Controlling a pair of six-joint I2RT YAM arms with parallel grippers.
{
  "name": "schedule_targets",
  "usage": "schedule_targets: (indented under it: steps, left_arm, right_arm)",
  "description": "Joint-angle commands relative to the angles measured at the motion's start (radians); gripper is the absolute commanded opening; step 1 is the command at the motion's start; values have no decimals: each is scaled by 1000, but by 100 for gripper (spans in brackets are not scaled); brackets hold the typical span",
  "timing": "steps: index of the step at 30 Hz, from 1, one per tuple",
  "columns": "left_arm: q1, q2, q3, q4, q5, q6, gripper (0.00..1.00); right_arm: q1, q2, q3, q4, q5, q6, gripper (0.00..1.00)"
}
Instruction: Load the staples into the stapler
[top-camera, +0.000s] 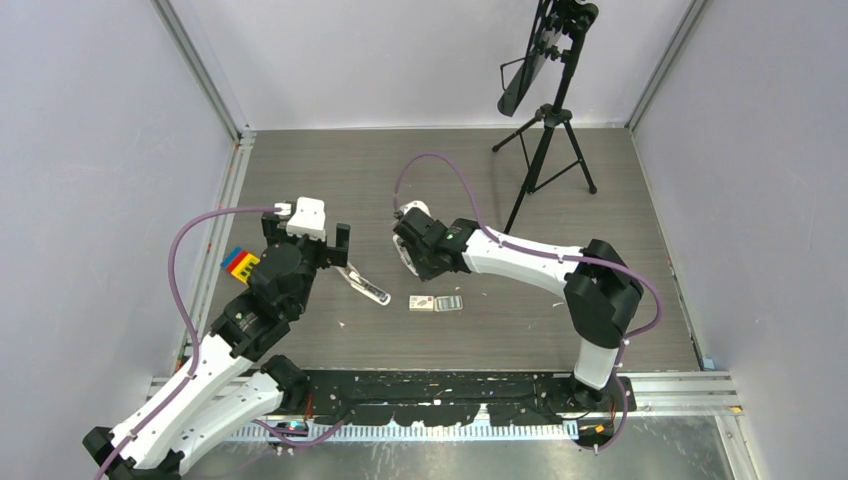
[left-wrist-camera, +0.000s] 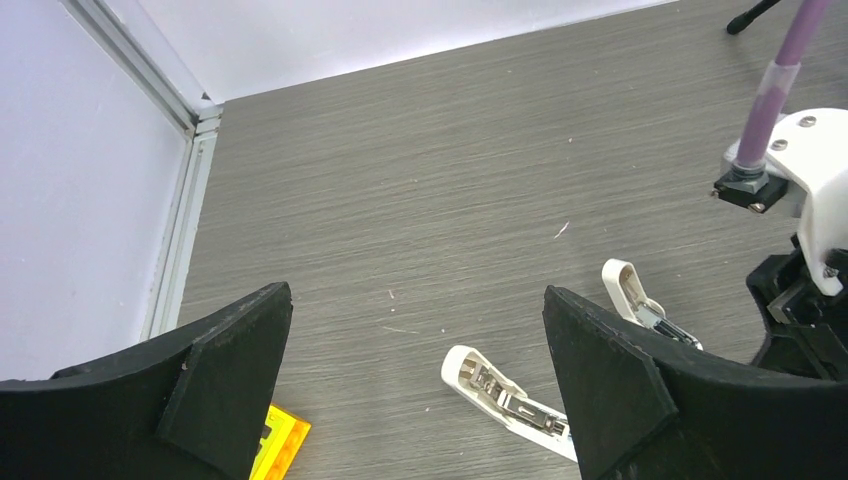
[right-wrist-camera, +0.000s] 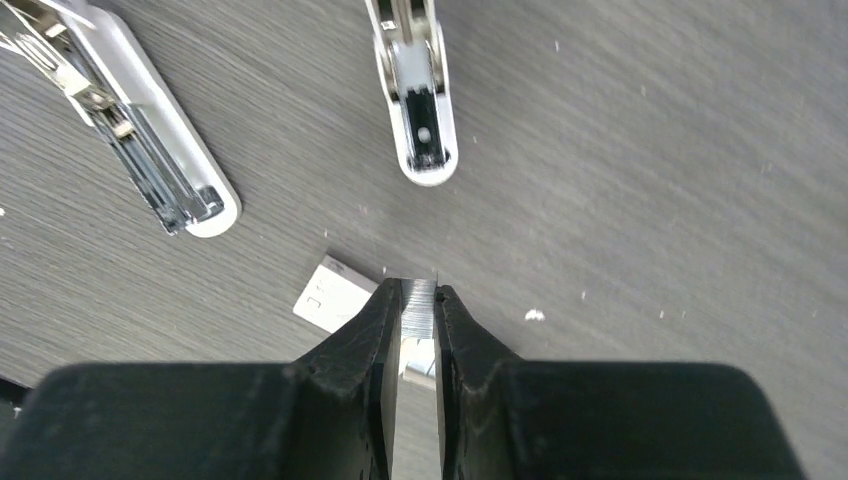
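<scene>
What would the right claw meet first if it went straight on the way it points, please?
Probably the rounded end of the white stapler, straight ahead of the right claw and its gripped staples in the wrist view; depth is unclear, so it might touch the table just short of it.

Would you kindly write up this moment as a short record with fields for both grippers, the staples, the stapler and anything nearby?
left gripper: open, empty, raised over the table
right gripper: shut on the staples, a silvery strip pinched between its fingertips
stapler: lying on the table, silver channel facing up
shorter stapler: lying apart from the longer one
staple box: flat on the table between the arms
coloured block: near the table's left edge
progress: strip lifted, not yet in the stapler
</scene>
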Motion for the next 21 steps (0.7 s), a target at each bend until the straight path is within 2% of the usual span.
schedule_targets:
  steps: [1, 6, 21]
  left_arm:
    - [0, -16, -2, 56, 6, 6, 99]
    - [0, -20, -4, 59, 1, 10, 99]
    - [0, -31, -19, 81, -4, 22, 99]
  right_arm:
    - [-11, 6, -8, 169, -47, -162, 17]
    - [-33, 49, -20, 261, -78, -251, 17]
    - [-71, 143, -11, 373, -113, -337, 17]
